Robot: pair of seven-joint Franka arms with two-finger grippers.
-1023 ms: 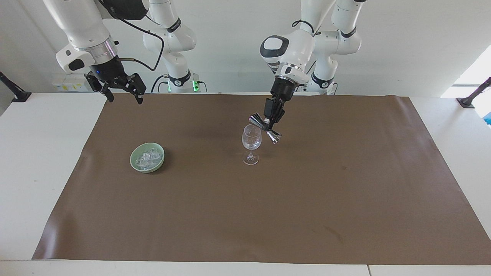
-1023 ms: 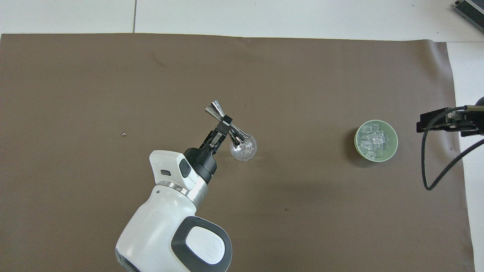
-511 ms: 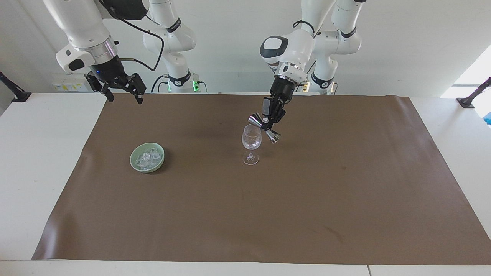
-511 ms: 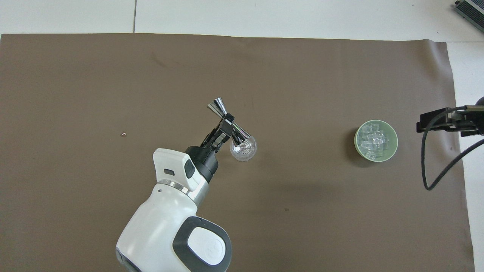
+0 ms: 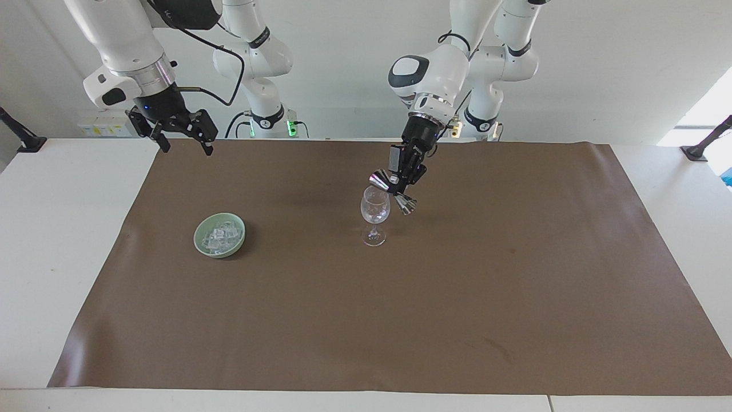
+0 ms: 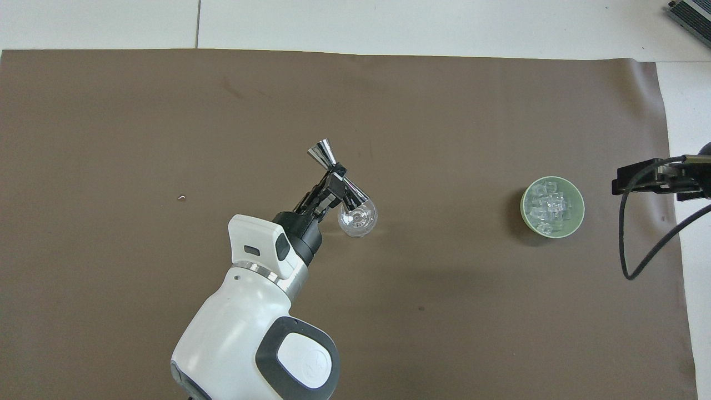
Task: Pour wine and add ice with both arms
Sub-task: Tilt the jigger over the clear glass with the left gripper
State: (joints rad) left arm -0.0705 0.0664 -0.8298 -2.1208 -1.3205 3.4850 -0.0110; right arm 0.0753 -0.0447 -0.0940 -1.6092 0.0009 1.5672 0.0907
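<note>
Brown matting (image 5: pixel 400 320) is covering most of the white table (image 5: pixel 57 240), with little else lying around the task's things. Up over the middle of the mat, the left gripper (image 5: pixel 398 184) is clamping a steel double-ended jigger (image 5: pixel 393 191) at its waist; the jigger's long axis is tilting, one cone dipping over the rim of an upright wine glass (image 5: pixel 374 216). Toward the right arm's end, a pale green bowl (image 5: pixel 219 235) is holding a heap of ice (image 5: pixel 220 237). The right gripper (image 5: pixel 182 133) is waiting above the mat's edge, fingers spread and holding nothing.
</note>
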